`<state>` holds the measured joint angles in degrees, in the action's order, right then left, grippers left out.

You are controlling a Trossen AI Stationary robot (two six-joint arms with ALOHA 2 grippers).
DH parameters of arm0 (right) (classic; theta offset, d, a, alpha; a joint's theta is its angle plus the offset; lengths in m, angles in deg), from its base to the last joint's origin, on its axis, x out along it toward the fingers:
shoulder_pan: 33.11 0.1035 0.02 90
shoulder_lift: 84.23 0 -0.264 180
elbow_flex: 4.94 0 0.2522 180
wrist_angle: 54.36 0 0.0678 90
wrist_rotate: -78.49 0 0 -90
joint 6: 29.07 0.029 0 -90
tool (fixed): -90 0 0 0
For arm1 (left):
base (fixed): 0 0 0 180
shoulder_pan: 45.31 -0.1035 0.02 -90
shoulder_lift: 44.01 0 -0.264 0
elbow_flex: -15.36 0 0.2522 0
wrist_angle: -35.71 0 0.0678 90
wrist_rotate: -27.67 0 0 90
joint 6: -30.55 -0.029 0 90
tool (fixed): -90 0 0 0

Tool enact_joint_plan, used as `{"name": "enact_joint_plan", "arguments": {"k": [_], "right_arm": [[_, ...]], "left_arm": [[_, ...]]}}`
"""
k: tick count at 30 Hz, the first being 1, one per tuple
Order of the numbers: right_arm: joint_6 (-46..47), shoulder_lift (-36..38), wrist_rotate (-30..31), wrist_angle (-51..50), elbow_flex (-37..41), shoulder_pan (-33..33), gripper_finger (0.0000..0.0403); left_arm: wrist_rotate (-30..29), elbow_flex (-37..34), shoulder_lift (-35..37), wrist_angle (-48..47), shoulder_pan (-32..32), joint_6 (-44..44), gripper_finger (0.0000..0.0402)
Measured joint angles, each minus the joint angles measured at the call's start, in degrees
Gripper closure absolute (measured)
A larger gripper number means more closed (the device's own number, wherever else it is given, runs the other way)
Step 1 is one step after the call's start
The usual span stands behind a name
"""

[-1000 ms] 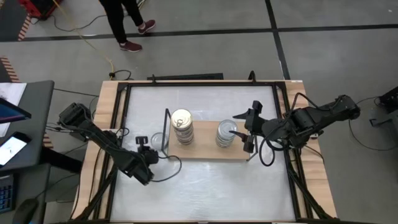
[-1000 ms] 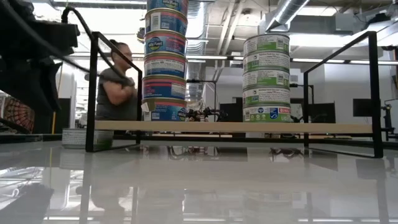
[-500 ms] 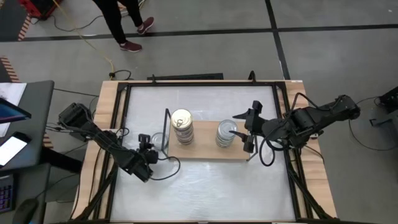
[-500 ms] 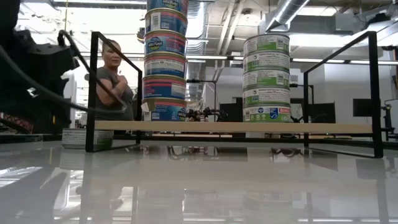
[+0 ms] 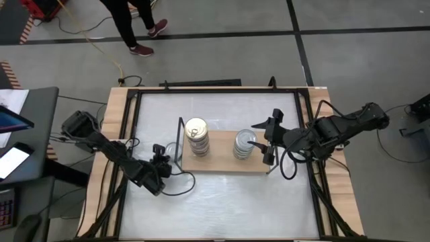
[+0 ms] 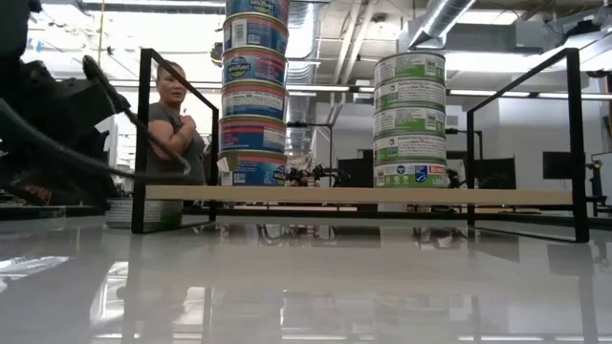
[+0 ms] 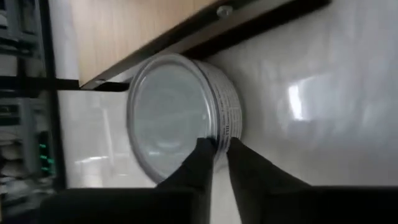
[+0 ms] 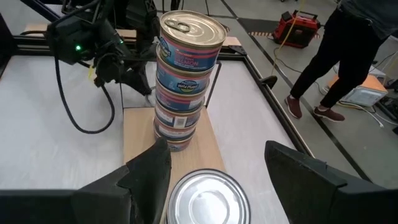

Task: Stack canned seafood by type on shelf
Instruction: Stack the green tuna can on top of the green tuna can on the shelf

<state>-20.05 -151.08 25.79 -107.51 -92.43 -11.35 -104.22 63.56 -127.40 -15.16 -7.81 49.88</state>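
On the wooden shelf stand two stacks of canned seafood: gold-lidded tins and silver-lidded tins. One more silver-lidded tin lies flat on the white table beside the shelf's left end. My left gripper is shut on this tin; the high view shows it just left of the shelf's black frame. My right gripper hovers open over the silver-lidded stack, touching nothing. My left gripper pinches the loose tin's rim on the side away from the shelf. One finger lies on the lid, the other on the outside of the wall. The fingers slant down from the table's left. The tin rests flat on the table.
The shelf's black wire frame rises right beside the held tin. The table's wooden border and dark rails run along its left and right edges. A person stands in the room beyond the table.
My left gripper has sunk toward the table and edged toward the shelf's left end, rolling about its own line as it went. My right arm and both stacks have kept still.
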Motion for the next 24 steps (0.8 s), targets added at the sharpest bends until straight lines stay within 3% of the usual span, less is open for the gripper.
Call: {"name": "enact_joint_plan", "arguments": {"k": [4, 8, 14, 18, 24], "right_arm": [[0.0, 0.0, 0.0, 0.0, 0.0, 0.0, 0.0117], [0.2, 0.0, 0.0, 0.0, 0.0, 0.0, 0.0117], [0.2, 0.0, 0.0, 0.0, 0.0, 0.3, 0.0117], [0.2, 0.0, -0.1, 0.2, 0.0, 0.3, 0.0117], [0.1, 0.0, -0.1, 0.5, 0.0, 0.3, 0.0117]], "left_arm": [[5.2, 1.1, 0.1, -0.3, 0.3, 5.3, 0.0396], [11.0, 1.9, 0.0, -1.3, 1.1, 6.6, 0.0397], [13.6, 3.0, -0.1, -2.7, 1.8, 11.0, 0.04], [19.1, 4.6, -0.1, -3.4, 1.8, 11.3, 0.0401], [26.4, 12.8, -0.1, -11.5, 1.9, 13.7, 0.0401]]}}
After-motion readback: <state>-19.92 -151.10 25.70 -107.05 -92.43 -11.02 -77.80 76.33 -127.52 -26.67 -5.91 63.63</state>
